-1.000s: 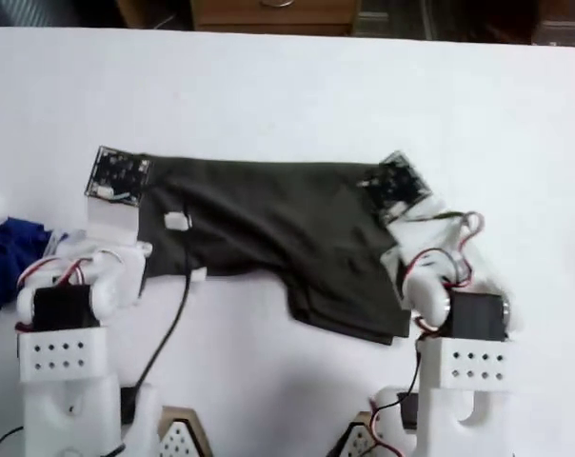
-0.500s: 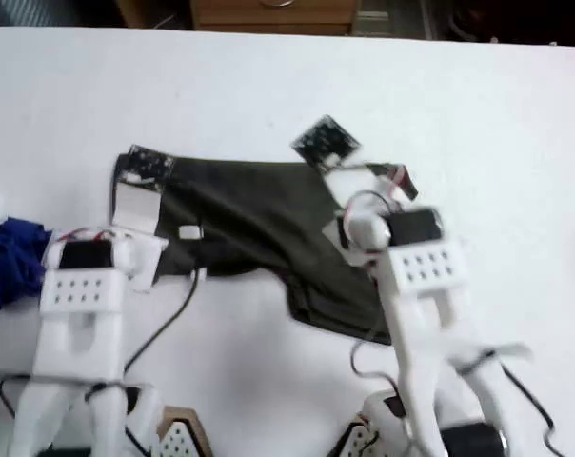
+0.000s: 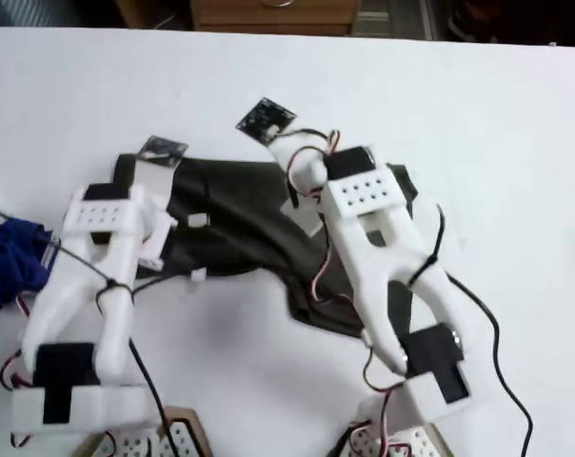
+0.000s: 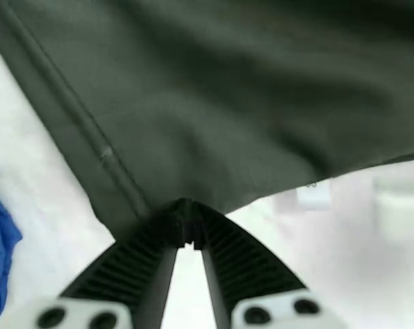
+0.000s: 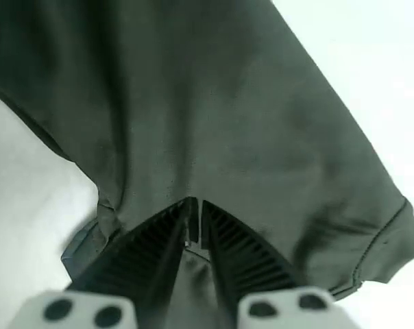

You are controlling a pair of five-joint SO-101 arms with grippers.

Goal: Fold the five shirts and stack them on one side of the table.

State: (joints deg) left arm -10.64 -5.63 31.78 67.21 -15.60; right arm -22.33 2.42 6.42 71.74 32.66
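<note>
At the left edge of the desk (image 3: 478,105) a blue shirt (image 3: 4,262) lies in a crumpled heap, not folded. Near it to the right, the left gripper (image 4: 186,232) has its jaws pressed together on the hem of the dark shirt (image 3: 240,224), at its left end. This shirt lies wrinkled across the middle of the desk, with one flap reaching toward the near edge. Further right, the right gripper (image 5: 195,221) is closed too, its fingertips over the middle of the shirt — both arms are at the same garment. I judge the task to be at an early part: this fold is only in progress, the blue shirt waits, and a stack is not yet begun.
</note>
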